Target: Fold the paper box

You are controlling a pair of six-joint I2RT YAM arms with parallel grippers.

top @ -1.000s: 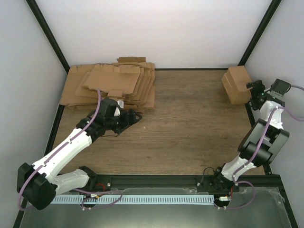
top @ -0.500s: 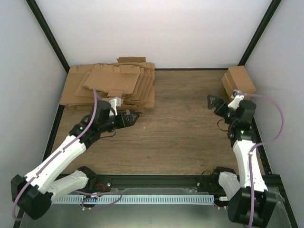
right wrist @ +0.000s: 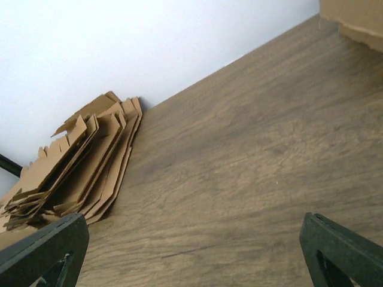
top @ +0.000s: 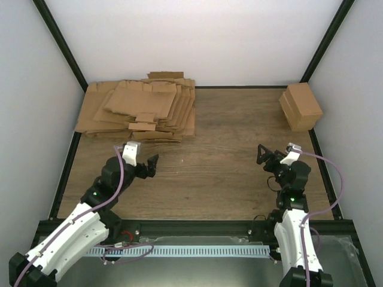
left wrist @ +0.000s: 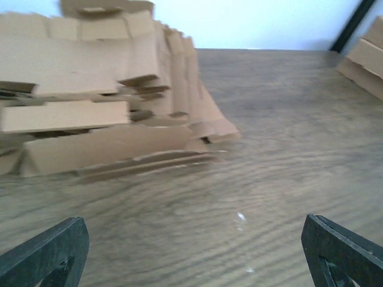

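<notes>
I can pick out a single paper box lying apart from the other cardboard. My left gripper [top: 149, 164] hovers open over bare wood in front of the pile of flat brown sheets [top: 137, 110], holding nothing. In the left wrist view the pile [left wrist: 90, 107] lies ahead and to the left, clear of the open left gripper [left wrist: 194, 251]. My right gripper [top: 265, 156] is open and holds nothing over the right half of the table. The right wrist view shows only wood between the jaws of the right gripper [right wrist: 194, 251].
A folded brown cardboard cuboid [top: 302, 106] sits at the back right corner, also seen as a cuboid [left wrist: 365, 60] in the left wrist view and a cuboid [right wrist: 353, 18] in the right one. The pile [right wrist: 78, 161] lies far left. Black frame rails [top: 72, 158] border the wooden table [top: 227, 143].
The right arm has drawn back toward the near edge. The left gripper left the pile's front edge, and the right gripper came away from the cuboid at the back right.
</notes>
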